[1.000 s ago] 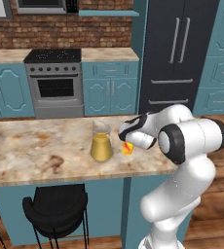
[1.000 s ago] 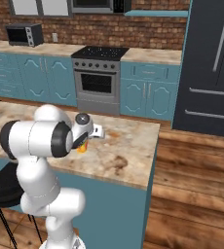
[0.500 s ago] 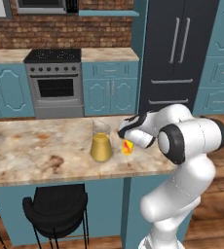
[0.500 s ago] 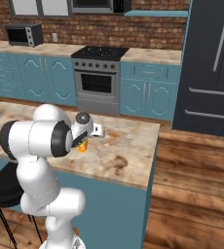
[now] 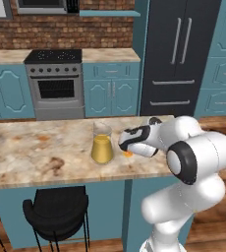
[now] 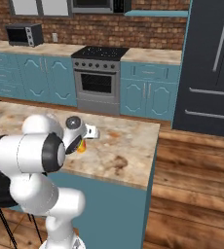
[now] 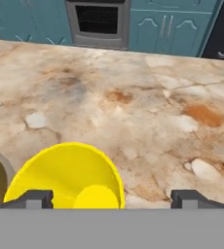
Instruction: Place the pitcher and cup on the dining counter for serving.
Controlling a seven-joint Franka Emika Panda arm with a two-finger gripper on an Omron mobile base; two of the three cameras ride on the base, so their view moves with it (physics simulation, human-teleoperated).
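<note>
Yellow-orange cup (image 7: 67, 175) is now sitting released between the spread pincer (image 7: 113, 198) tips, pitcher (image 5: 102, 143) just beside; both are resting on the dining counter (image 5: 31, 152).

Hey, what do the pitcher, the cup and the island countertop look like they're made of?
The pitcher: clear glass, probably; the yellow-orange liquid shows through its wall. The cup: opaque, smooth yellow, likely plastic or glazed ceramic; the look leaves that open. The dining counter: polished stone, marble-like, judging by its beige surface with brown veins and blotches.
</note>
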